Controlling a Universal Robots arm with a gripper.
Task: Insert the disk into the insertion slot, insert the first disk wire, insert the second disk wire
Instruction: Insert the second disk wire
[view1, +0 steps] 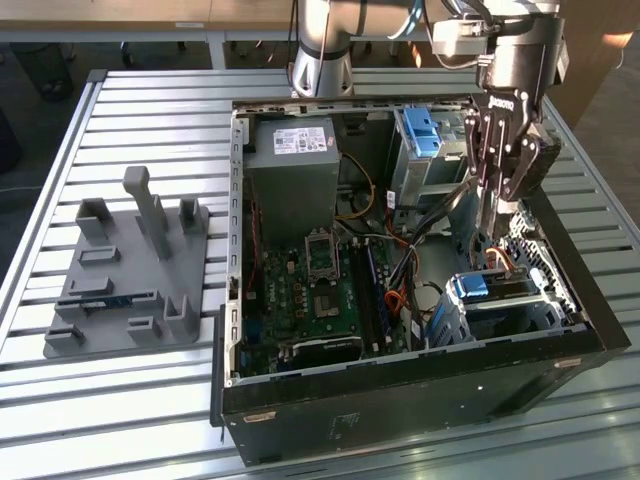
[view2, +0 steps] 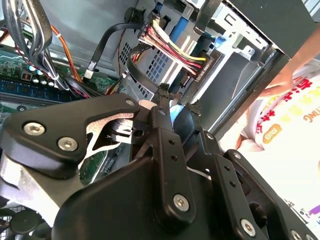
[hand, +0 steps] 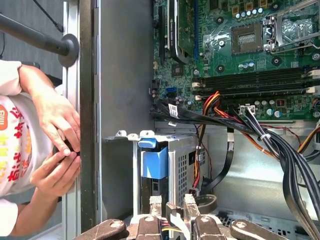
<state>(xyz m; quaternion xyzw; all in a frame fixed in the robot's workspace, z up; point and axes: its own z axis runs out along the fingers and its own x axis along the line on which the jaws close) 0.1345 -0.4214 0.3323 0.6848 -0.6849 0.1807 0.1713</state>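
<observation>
Standing on a slatted bench (view1: 120, 425), an open computer case (view1: 400, 405) holds the disk (view1: 497, 290) in the silver perforated slot (view1: 548, 300) at its near corner, on the exterior view's right, blue tab (hand: 154, 162) showing. The robot's pincer (view1: 492, 215) hangs just above it; it is partly shut, but whether it is clamped on anything cannot be told. A plug with coloured wires (view2: 172, 47) lies close to the pincer. Beyond lie the green circuit board (view1: 310, 285) and the grey power supply (view1: 295, 175). A person's hands (hand: 54, 119) meet outside the case wall. A grey holder (view1: 120, 300) rests on the bench, on the exterior view's left.
</observation>
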